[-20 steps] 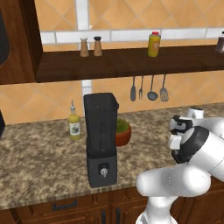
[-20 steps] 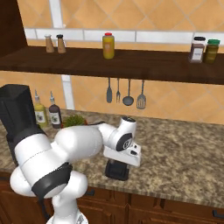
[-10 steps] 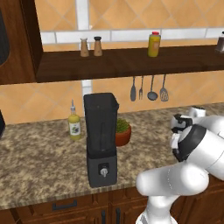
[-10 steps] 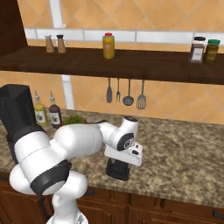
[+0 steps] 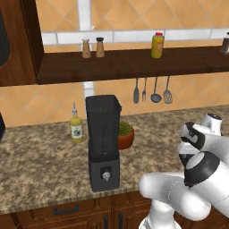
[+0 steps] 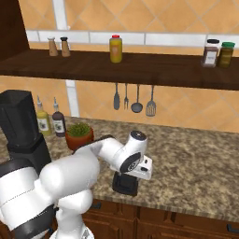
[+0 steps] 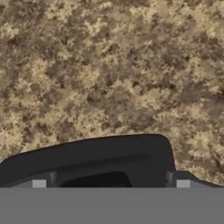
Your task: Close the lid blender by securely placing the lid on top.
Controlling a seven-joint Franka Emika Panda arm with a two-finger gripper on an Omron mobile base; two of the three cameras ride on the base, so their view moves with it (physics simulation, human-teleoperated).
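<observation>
Two light grey fingertips (image 7: 183, 184) of the tool (image 7: 111, 183) stand wide apart in the hand view, one on each side of a black lid (image 7: 96, 153) that lies flat on the speckled brown counter (image 7: 109, 65). The jaws straddle the lid; whether the pads touch it cannot be told.

From the right base view, the white arm reaches forward and down over the counter's front part, its tool (image 6: 126, 179) pointing straight down onto the lid (image 6: 125, 187), near the front edge.

The blender (image 5: 103, 134) stands upright on the counter (image 5: 40, 165), well apart from the lid and to the arm's left. Its dark squarish jar sits on a boxy black base with a small silver knob facing forward. In the right base view the blender (image 6: 21, 126) rises at the left edge, partly behind the arm's white body.

Just beside the blender, toward the wall, a small potted plant (image 5: 125, 135) sits in a terracotta pot, and a yellow-filled bottle (image 5: 76, 127) stands on the blender's other side.

Farther back, four kitchen utensils (image 5: 152, 89) hang on the tiled wall under a dark wooden shelf (image 5: 134, 62), which carries two shakers (image 5: 93, 48) and a yellow jar (image 5: 157, 45).
</observation>
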